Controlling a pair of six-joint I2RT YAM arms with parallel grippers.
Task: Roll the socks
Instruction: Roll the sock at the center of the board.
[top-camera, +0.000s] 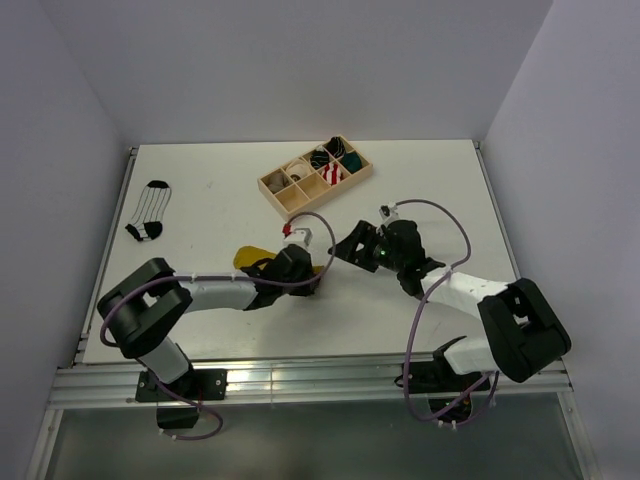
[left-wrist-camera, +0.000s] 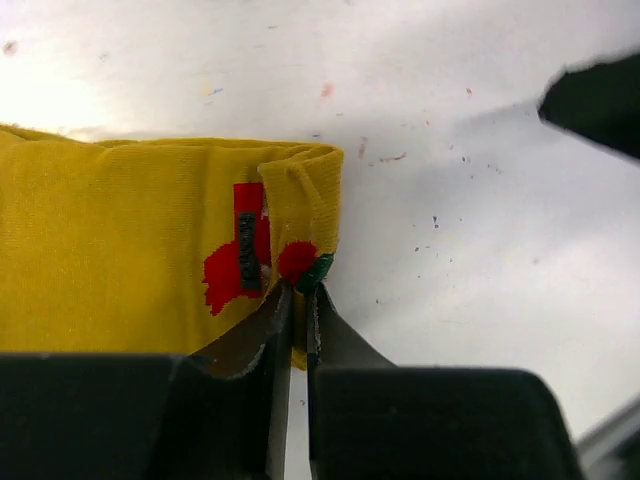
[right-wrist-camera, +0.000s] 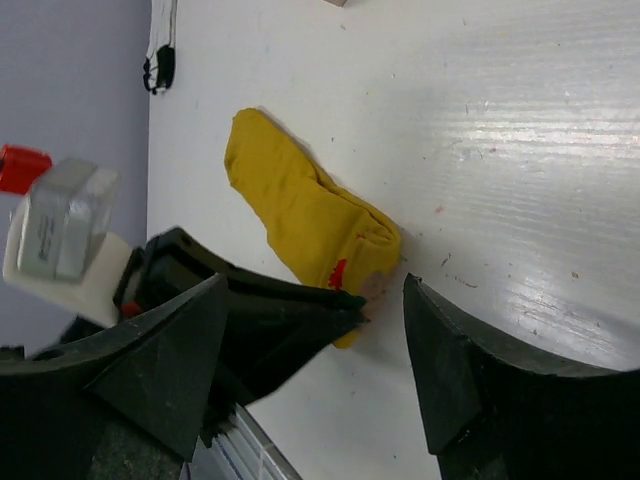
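Note:
The mustard-yellow sock (top-camera: 250, 258) lies flat near the table's front middle, and its red-and-green patched end is folded over. My left gripper (top-camera: 312, 272) is shut on that folded end; the left wrist view shows the jaws (left-wrist-camera: 297, 288) pinching the sock (left-wrist-camera: 120, 240) at the patch. My right gripper (top-camera: 342, 250) is open just right of the fold, with nothing between its spread fingers (right-wrist-camera: 315, 285). The white sock with black stripes (top-camera: 150, 210) lies flat at the far left, and also shows in the right wrist view (right-wrist-camera: 160, 60).
A wooden divided tray (top-camera: 268, 185) stands at the back middle, holding a red-and-white rolled bundle (top-camera: 332, 175), a teal one (top-camera: 352, 160) and other rolled socks. Walls close in the table on the left, back and right.

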